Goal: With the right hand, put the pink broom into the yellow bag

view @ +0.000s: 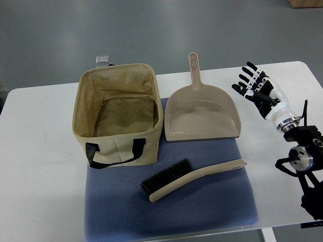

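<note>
Broom: the task's brush, more beige than pink to the eye, lies flat on the blue mat in front of the bag, dark bristles toward the left, handle running up to the right.

Right hand: the right hand is raised above the white table at the far right, fingers spread and holding nothing; it sits beside the dustpan and well apart from the broom.

Left hand: not in the picture.

Step in hand: reaching for the broom, by my judgement; nothing is grasped yet.

How to do it well: come down over the handle's right half, where it is bare and nearest the arm, and close around it across its width. Keeping clear of the bristles should give a firmer hold. Lift it level, carry it left over the bag's near rim, then tip the bristle end down into the opening.

Bag: the fabric bag stands upright and open on the mat's back-left part, black strap hanging on its near face; inside looks empty.

In the way: the dustpan lies just right of the bag, between hand and bag, its handle pointing away. A high enough carry should pass in front of it.

Beyond: a small grey object sits behind the bag; I cannot tell what it is.
</note>
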Controlling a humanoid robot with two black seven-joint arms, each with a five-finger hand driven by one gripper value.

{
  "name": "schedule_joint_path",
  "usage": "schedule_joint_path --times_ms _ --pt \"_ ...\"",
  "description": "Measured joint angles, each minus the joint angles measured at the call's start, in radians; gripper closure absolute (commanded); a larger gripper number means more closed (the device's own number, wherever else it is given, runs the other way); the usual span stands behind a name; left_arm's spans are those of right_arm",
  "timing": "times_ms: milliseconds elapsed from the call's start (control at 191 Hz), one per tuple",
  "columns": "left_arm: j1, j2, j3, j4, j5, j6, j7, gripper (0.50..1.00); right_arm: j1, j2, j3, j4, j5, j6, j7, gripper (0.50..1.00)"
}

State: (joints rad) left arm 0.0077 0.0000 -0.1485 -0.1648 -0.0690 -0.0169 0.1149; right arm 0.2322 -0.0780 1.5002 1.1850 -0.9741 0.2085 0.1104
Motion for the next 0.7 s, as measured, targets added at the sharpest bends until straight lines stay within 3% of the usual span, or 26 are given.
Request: schedule_joint_path --times_ms 700 --pt "0.0 0.0 0.0 0.001 0.003 0.0 0.0 0.5 -0.004 0.0 -0.011 0.002 0.002 0.042 0.005 0.568"
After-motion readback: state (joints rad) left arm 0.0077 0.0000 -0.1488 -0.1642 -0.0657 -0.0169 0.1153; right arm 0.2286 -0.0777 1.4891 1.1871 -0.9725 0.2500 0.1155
